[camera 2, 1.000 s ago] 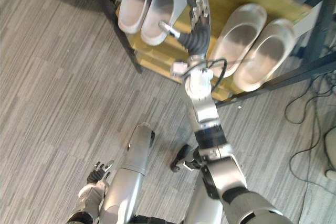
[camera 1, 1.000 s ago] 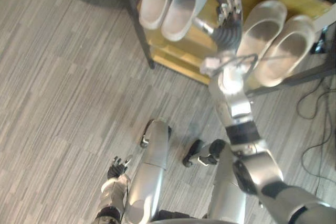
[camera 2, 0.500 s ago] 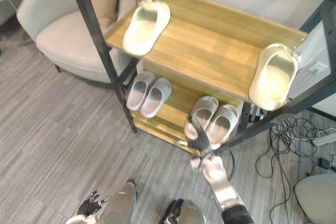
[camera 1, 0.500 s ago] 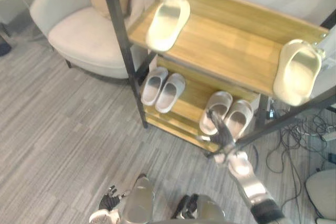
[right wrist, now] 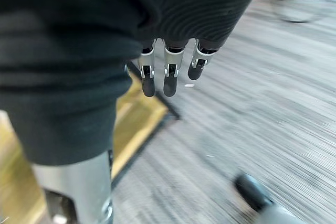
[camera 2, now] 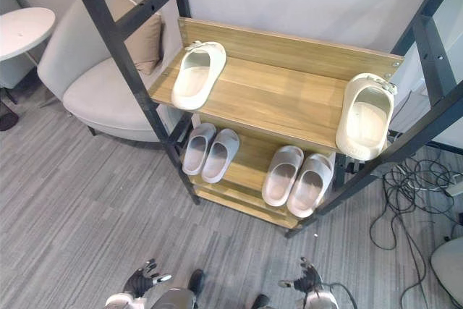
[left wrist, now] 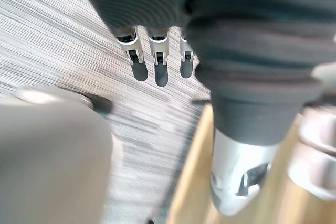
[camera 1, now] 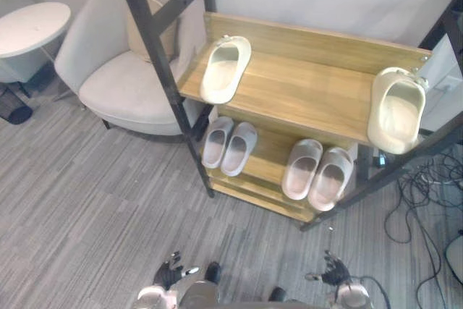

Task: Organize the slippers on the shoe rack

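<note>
A black-framed shoe rack with wooden shelves stands ahead. One cream slipper lies at the top shelf's left end. A second cream slipper sits at the right end, overhanging the front edge. On the lower shelf a pale grey pair rests at the left and another pale pair at the right. My left hand and right hand hang low over the floor, well short of the rack. Both are open and hold nothing, with straight fingers over the floor and straight fingers near the rack's foot.
A light armchair with a tan cushion stands left of the rack, and a round white table beyond it. Loose cables lie on the grey floor at the right. Open floor stretches in front of the rack.
The camera has risen and pulled back, so the whole rack now shows. My right arm has come away from the lower shelf's right pair and dropped low by my side.
</note>
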Tool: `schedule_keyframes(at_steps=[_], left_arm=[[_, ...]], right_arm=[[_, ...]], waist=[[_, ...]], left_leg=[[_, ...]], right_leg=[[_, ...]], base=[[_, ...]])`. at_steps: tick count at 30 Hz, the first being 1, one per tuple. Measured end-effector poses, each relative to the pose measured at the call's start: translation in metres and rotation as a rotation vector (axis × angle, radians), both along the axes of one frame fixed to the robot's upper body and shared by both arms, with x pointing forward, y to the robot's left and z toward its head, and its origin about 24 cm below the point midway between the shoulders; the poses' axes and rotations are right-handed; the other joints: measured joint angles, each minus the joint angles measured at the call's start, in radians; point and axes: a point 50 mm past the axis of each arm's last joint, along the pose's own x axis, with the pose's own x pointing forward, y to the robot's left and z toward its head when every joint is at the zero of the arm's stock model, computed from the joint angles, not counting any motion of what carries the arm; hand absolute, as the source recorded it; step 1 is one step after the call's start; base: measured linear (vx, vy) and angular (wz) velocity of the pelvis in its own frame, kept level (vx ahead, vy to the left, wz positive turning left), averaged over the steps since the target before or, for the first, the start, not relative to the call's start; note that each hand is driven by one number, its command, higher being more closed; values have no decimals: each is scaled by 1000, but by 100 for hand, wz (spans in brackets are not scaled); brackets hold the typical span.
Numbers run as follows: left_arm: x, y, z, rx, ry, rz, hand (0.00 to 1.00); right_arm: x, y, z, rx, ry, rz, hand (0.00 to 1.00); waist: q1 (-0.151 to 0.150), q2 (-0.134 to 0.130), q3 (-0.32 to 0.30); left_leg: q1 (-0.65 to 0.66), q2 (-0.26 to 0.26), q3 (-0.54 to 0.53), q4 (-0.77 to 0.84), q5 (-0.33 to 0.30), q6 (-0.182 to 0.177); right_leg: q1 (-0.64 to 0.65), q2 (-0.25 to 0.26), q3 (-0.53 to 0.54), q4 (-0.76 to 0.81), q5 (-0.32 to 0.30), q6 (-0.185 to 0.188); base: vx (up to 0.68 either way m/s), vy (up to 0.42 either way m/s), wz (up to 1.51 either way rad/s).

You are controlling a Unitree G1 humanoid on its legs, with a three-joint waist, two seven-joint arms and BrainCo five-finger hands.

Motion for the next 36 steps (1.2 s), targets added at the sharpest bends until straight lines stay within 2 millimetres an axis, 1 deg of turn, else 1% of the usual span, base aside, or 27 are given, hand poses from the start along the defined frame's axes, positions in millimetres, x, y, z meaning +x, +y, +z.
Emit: schedule_keyframes(at_steps=[2,3,4,5,7,8,10,11,12,13,14,16,17,18,20,21,22,23,24,25,27,28,29,31,32,34,36], left_arm=[[11,-13,6,22,-45,-86,0],[13,-16,8,21,-59,-102,0],[21,-26,15,19,-109,-153,0],[24,-30,18,13,-126,-174,0],[41,-58,42,-48,-261,-273,0],[43,-63,47,-65,-285,-288,0],[56,-88,77,-153,-429,-377,0],[59,-92,82,-169,-454,-386,0],[66,-103,98,-206,-527,-419,0],[73,-107,110,-223,-582,-431,0],[78,-109,119,-229,-624,-435,0],[90,-111,138,-230,-715,-445,0],[94,-111,146,-227,-753,-436,0],[96,-111,149,-227,-767,-432,0],[102,-109,165,-227,-846,-399,0],[103,-108,167,-227,-856,-395,0],[105,-106,176,-227,-893,-379,0],[110,-102,184,-218,-932,-357,0],[112,-101,186,-215,-944,-348,0],[122,-94,197,-187,-990,-304,0],[135,-81,210,-148,-1048,-235,0],[143,-68,220,-110,-1086,-184,0],[145,-64,222,-99,-1094,-171,0],[157,-35,238,-18,-1157,-70,0],[158,-32,239,-9,-1162,-60,0],[165,-13,253,52,-1209,-7,0],[171,-1,262,98,-1233,18,0]], right_arm=[[-6,9,-5,27,8,-73,0],[-6,8,-4,29,4,-92,0],[-7,5,-4,20,-1,-121,0],[-7,4,-3,17,-3,-132,0],[-11,-2,-3,15,-4,-190,0],[-12,-3,-3,15,-2,-198,0],[-21,-4,-6,19,26,-232,0],[-22,-4,-6,19,28,-234,0],[-24,-5,-6,15,33,-242,0],[-25,-7,-6,12,32,-253,0],[-25,-9,-6,10,29,-264,0],[-25,-14,-4,-2,27,-263,0],[-24,-16,-3,-8,23,-261,0],[-23,-16,-3,-10,20,-260,0],[-12,-16,-1,-9,-6,-243,0],[-11,-15,-1,-8,-8,-237,0],[-4,-9,-1,-4,-17,-209,0],[-2,-4,-2,4,-16,-197,0],[-1,-2,-2,8,-18,-193,0],[5,4,-2,19,-26,-170,0],[10,8,-2,23,-33,-154,0],[12,9,-2,25,-33,-153,0],[12,10,-2,25,-32,-151,0],[15,11,-2,19,-28,-132,0],[15,11,-2,18,-28,-130,0],[14,11,-2,20,-19,-130,0],[14,12,-2,24,-20,-128,0]], waist=[[-4,1,-1],[-7,2,-1],[-17,5,-9],[-20,6,-10],[-37,13,-18],[-40,14,-19],[-49,18,-22],[-50,19,-23],[-54,24,-35],[-59,26,-42],[-63,25,-44],[-66,33,-50],[-67,36,-54],[-68,37,-55],[-69,35,-55],[-69,34,-54],[-70,28,-57],[-70,26,-60],[-69,25,-62],[-69,21,-62],[-69,16,-62],[-69,11,-60],[-69,10,-59],[-69,1,-59],[-69,1,-58],[-69,-6,-57],[-69,-9,-57]], left_leg=[[35,4,5,-30,9,2],[39,5,7,-34,9,2],[42,6,9,-45,13,6],[42,6,9,-46,13,7],[48,6,7,-58,17,11],[51,6,6,-61,17,11],[70,7,5,-65,21,7],[75,8,6,-68,21,7],[79,10,5,-77,21,7],[80,11,4,-78,22,6],[82,11,6,-78,22,6],[93,12,13,-84,22,6],[94,13,16,-88,22,6],[95,13,17,-89,22,6],[104,13,25,-97,21,7],[107,13,28,-99,21,8],[109,13,34,-103,19,10],[111,13,41,-105,19,10],[111,13,44,-106,19,11],[111,13,57,-109,19,11],[111,13,66,-110,18,13],[116,13,79,-111,16,14],[117,13,83,-111,16,14],[116,15,110,-111,11,17],[116,15,111,-111,11,18],[112,12,124,-112,9,20],[109,12,130,-112,9,20]], right_leg=[[13,5,19,-16,7,0],[14,6,22,-17,7,1],[14,7,25,-25,7,2],[14,7,27,-27,7,1],[15,8,32,-28,8,1],[16,8,32,-28,8,1],[35,11,33,-29,8,1],[38,12,34,-29,8,1],[45,14,33,-30,9,-1],[45,15,33,-29,9,-1],[46,16,35,-29,9,-2],[47,16,43,-29,8,-2],[47,16,46,-29,8,-2],[46,16,47,-30,8,-2],[48,16,56,-32,8,-2],[49,16,59,-33,9,-2],[48,16,67,-37,9,-2],[47,16,72,-43,13,-2],[47,16,74,-47,15,-2],[46,17,83,-56,22,-3],[44,18,96,-66,30,-3],[42,18,107,-66,32,-3],[41,18,110,-67,33,-3],[28,19,138,-72,41,-4],[28,19,140,-75,43,-4],[27,20,152,-100,60,-4],[20,20,158,-100,63,-4]], base=[[-74,16,-19],[-76,10,-12],[-41,8,-4],[-63,17,-2],[0,0,0],[0,0,0],[0,0,0],[42,-22,0],[46,-24,1],[67,-29,0],[63,-26,-3],[50,-21,-11],[41,-10,-11],[44,-6,-7],[42,-6,-9],[32,-6,-16],[24,-4,-15],[19,-3,-14],[10,4,-16],[7,7,-18],[3,15,-22],[3,18,-20],[7,18,-27],[5,16,-31],[9,20,-26],[11,22,-18],[-3,15,-11]])
